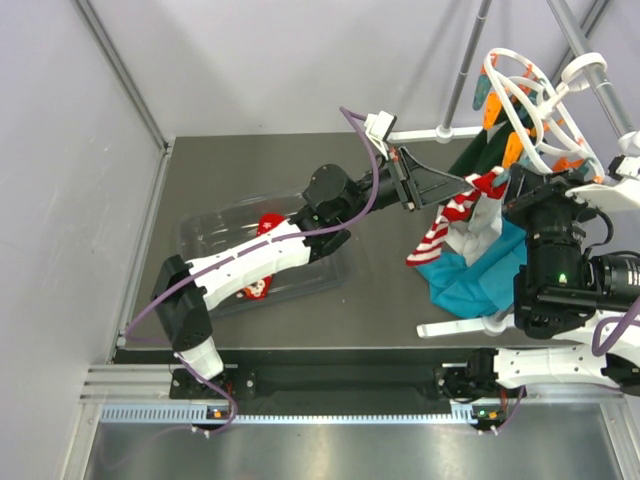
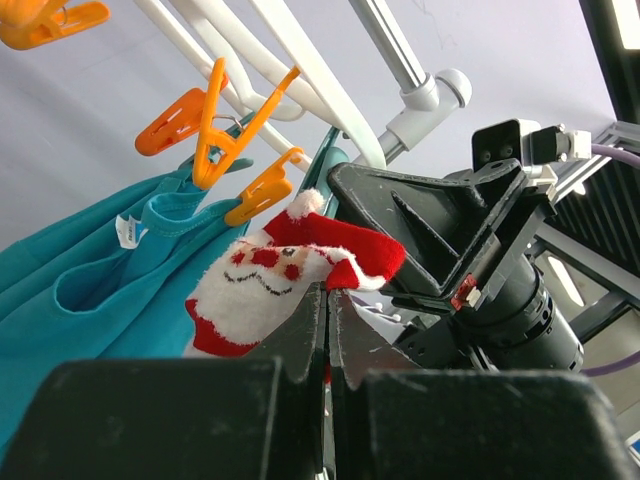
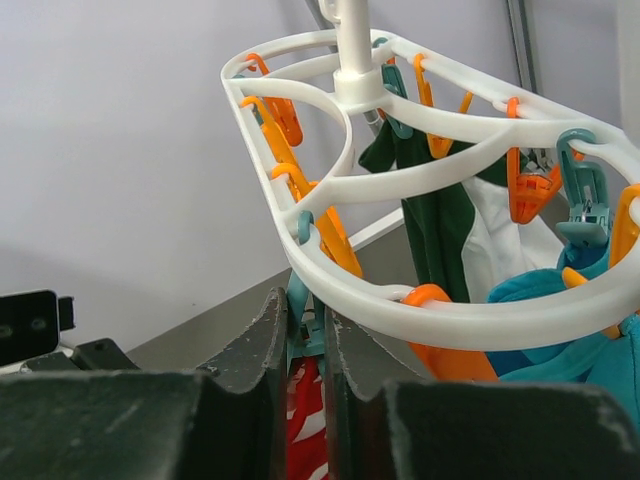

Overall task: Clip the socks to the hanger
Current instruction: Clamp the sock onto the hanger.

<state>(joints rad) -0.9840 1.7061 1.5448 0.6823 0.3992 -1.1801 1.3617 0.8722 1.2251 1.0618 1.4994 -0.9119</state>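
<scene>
Overhead, the left claw is seen stretched out over the right half of the worktop. It is closed on the top of the striped sock, which hangs down from it just beside the hanger. The hanger is hung above the far right corner, with a teal garment draped beneath it. The second sock is seen lying in a clear tray on the left half of the worktop, partly hidden under the left arm.

From the left wrist, the fingers are shown pressed together on the Santa-face cuff of the striped sock. The cuff is held up close under orange pegs and against the teal garment.

From the right wrist, the right claw is found narrowed onto a teal peg dangling from the hanger's white rim. Red-and-white stripes can be made out directly below the peg, between the fingers.
</scene>
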